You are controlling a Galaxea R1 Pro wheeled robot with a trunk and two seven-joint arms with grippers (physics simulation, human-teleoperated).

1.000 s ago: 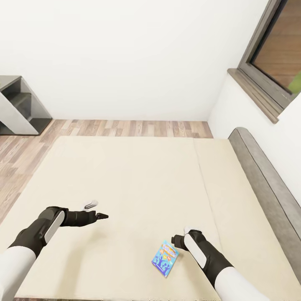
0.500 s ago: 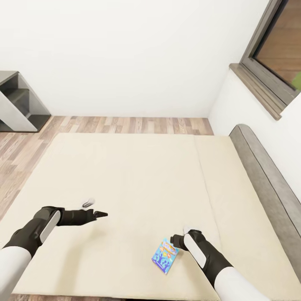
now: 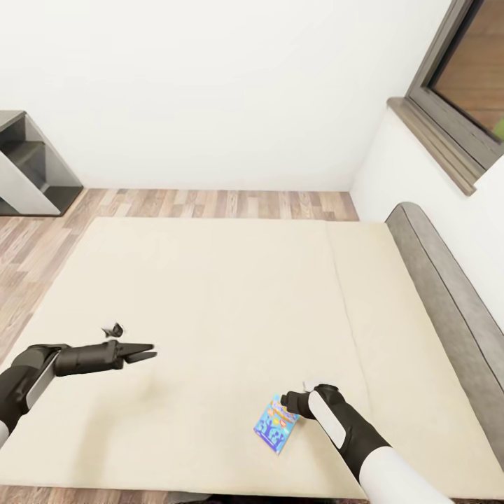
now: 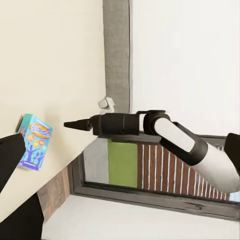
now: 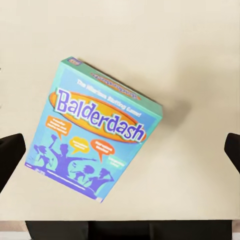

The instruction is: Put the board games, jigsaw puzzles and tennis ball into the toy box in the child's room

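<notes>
Head view looks down on the low wide bed w/ plain beige mattress (image 3: 224,294); its grey padded headboard (image 3: 448,280) runs along the right side, under a dark-framed window (image 3: 462,84). Wood-plank floor (image 3: 210,203) shows beyond the far edge, white walls behind, and a grey stepped shelf unit (image 3: 28,164) sits far left. The small blue board game box printed "Balderdash" (image 3: 276,424) lies flat on the mattress near the near edge, right of centre. Right end effector (image 3: 295,404) hovers just beside the box's right-far corner; in the right wrist view the two black fingertips (image 5: 10,152) sit wide apart at either side of the box (image 5: 95,131), so it's released, not touching the box as far as can be told. Left end effector (image 3: 143,352) is well apart to the left, over bare mattress, pointing right; fingers are wide apart, so it's not clenched. Left wrist view shows the box (image 4: 34,141) on the mattress and the right arm (image 4: 165,135) reaching toward it.
</notes>
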